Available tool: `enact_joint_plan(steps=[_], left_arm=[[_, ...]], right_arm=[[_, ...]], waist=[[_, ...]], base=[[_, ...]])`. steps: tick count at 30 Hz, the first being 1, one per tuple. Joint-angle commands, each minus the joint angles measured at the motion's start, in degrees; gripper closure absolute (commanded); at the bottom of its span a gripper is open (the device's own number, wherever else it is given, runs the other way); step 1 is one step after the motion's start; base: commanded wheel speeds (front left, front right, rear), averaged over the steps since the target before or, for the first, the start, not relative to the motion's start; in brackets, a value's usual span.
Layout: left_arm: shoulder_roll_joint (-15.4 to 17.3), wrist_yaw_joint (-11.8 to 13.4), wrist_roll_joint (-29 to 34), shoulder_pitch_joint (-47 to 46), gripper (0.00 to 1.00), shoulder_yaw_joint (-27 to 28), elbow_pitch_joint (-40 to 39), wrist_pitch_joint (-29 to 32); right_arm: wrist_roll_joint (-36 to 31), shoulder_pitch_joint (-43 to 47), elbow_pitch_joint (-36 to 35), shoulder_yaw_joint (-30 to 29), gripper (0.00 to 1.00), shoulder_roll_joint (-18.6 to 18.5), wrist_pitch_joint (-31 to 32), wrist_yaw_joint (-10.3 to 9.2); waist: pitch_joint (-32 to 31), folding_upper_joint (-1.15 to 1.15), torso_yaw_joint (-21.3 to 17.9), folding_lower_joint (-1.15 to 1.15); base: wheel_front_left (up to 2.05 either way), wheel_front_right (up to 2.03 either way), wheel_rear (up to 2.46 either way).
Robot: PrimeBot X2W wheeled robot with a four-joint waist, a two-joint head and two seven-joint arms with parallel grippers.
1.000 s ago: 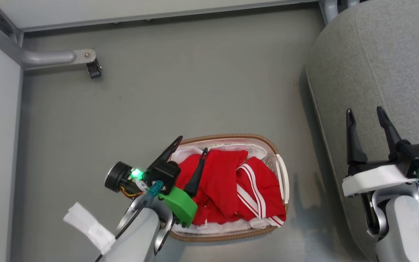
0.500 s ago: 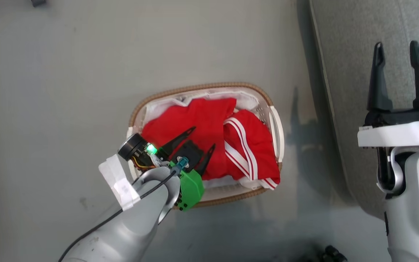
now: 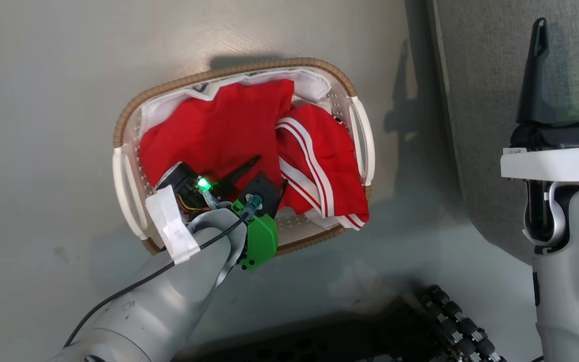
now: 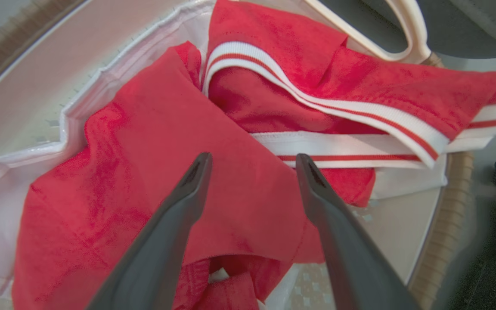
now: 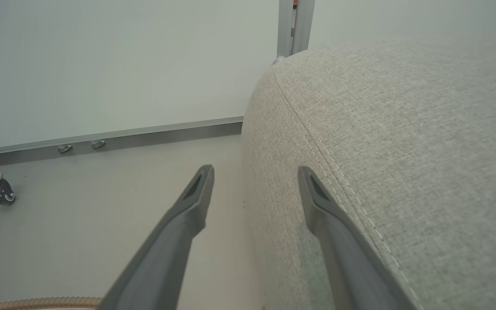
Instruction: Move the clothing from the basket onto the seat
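Now, the grey seat [image 3: 475,100] fills the right side, apart from the basket [image 3: 179,83] on the floor. In the basket the red jersey [image 3: 229,125] lies crumpled, with 1 striped edge draped over the rim. It looks light, soft and limp, so a pinch on a raised fold near its middle should lift it. The left gripper [image 4: 253,158] hangs over that fold, its 2 fingers spread and empty. The right gripper [image 3: 566,25] is spread and empty by the seat. Since 0.5 s ago the head camera has shifted, and the left gripper sits deeper in the basket.
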Motion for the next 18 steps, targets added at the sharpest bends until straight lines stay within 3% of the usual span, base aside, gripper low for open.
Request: enact_joint_plan(steps=[1, 7, 12, 18], left_arm=[[0.41, 0.87, -0.67, -1.36, 0.0, -0.52, 0.44, 0.29], [0.41, 4.7, -2.46, -2.43, 0.0, -2.76, 1.76, 0.91], [0.41, 10.57, -3.21, -3.39, 0.0, -4.14, 4.06, 2.59], [0.4, 12.88, -5.48, -3.94, 0.0, -4.68, 5.12, 2.39]], right_arm=[[0.57, -0.82, -0.18, 0.17, 0.0, -0.15, -0.28, -0.04], [1.51, -0.66, 0.2, 0.52, 0.0, -0.15, -0.28, -0.04], [1.44, -0.4, 0.5, 0.63, 0.0, -0.15, -0.28, -0.04], [1.61, -0.7, 0.83, 0.52, 0.0, -0.16, -0.28, -0.04]], waist=[[2.69, 0.0, -2.39, -0.01], [3.09, 0.0, -2.96, -0.01], [2.94, 0.0, -2.99, -0.01], [2.61, 0.0, -2.58, -0.01]], base=[[0.0, 0.0, 0.0], [0.0, 0.0, 0.0], [0.0, 0.0, 0.0], [0.0, 0.0, 0.0]])
